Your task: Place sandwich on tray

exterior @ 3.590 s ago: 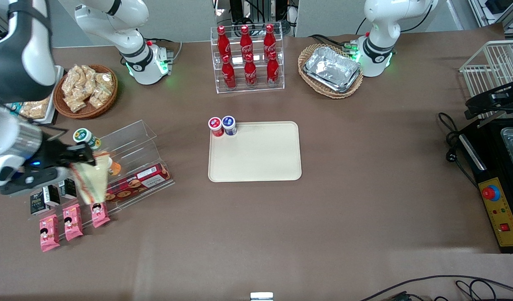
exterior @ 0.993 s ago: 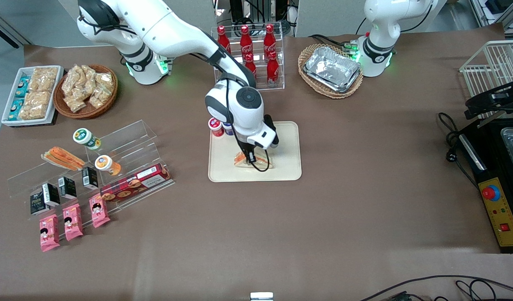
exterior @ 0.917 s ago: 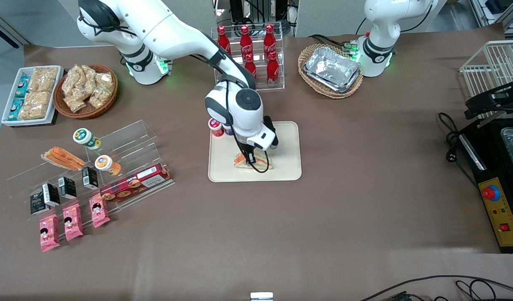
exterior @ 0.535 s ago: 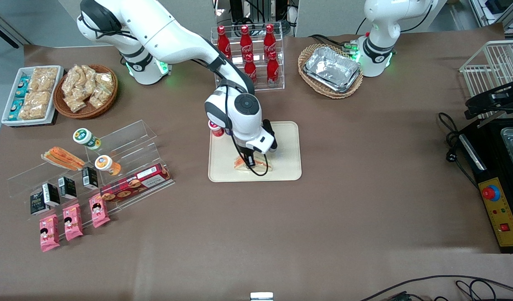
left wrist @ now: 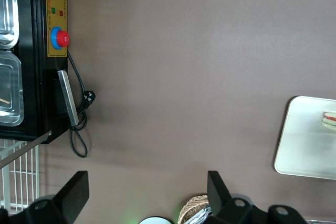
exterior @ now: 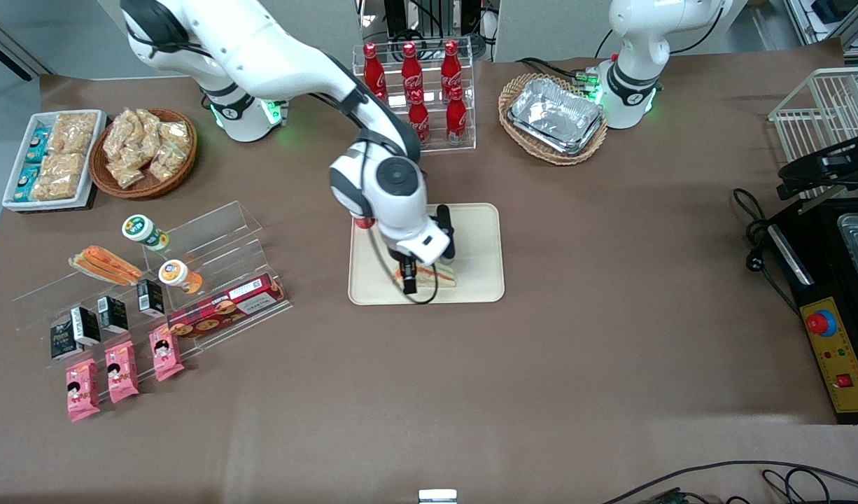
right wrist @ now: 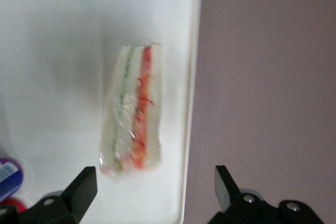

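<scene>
Sandwich [right wrist: 132,111] on tray [exterior: 476,238], gripper [right wrist: 155,192] open above it.

The right arm [exterior: 275,49] is glossy white with black joint bands and a grey round cap on the wrist. A black cable loops under the head, green light glows at its base, and the gripper [exterior: 409,280] has black fingers [right wrist: 79,187].

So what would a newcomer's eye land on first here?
The white gripper, open, hanging above the cream tray at mid-table. Under it the wrapped sandwich lies free on the tray near its rim. Then the red cola bottles, farther from the front camera.
</scene>
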Controlling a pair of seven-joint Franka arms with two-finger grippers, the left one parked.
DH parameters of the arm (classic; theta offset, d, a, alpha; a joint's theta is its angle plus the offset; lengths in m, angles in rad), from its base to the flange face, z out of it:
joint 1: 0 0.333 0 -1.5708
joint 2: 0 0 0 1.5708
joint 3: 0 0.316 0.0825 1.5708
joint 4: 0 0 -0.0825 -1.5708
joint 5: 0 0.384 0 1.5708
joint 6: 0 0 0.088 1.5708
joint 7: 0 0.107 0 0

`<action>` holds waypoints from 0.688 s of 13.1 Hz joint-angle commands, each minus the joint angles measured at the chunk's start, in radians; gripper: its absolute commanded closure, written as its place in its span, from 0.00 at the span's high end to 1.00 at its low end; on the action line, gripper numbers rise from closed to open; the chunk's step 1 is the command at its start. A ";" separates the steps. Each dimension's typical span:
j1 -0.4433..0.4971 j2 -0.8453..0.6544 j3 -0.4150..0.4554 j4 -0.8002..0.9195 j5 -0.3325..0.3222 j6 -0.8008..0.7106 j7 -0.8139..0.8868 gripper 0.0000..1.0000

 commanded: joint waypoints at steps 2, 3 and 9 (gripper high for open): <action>-0.150 -0.138 0.007 -0.011 0.113 -0.068 0.123 1.00; -0.192 -0.175 0.007 -0.011 0.115 -0.102 0.155 1.00; -0.446 -0.404 0.005 -0.011 0.120 -0.372 0.312 1.00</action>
